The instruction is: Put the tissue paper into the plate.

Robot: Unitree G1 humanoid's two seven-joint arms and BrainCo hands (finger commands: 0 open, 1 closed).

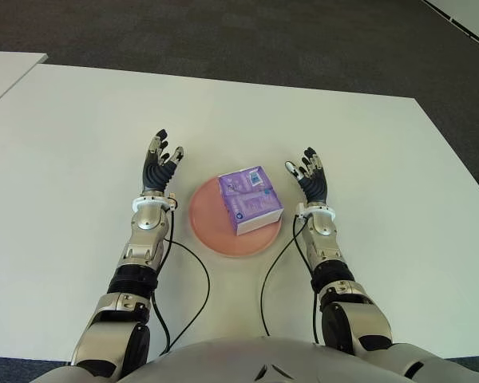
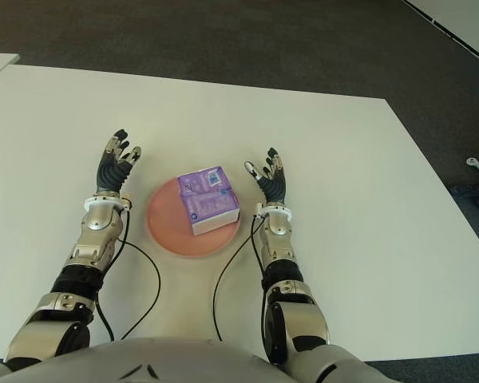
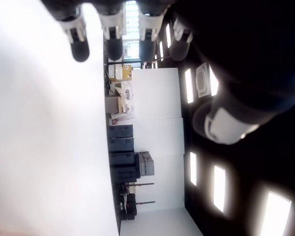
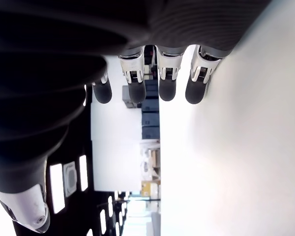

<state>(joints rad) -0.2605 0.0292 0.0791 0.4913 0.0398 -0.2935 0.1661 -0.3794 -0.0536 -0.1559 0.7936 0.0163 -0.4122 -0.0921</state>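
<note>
We see the tissue paper (image 1: 250, 199) lying in the plate (image 1: 211, 227) at centre frame on the desk (image 1: 80, 144); our left hand (image 1: 159, 168) and right hand (image 1: 310, 180) flank it, fingers spread, empty.

Silver jointed arms, black-fingered left robot hand (image 1: 159, 165), black cables

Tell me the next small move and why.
Probably none beyond drawing both hands back: the tissue pack already lies on the plate, and the left hand and right hand show open and empty on either side.
</note>
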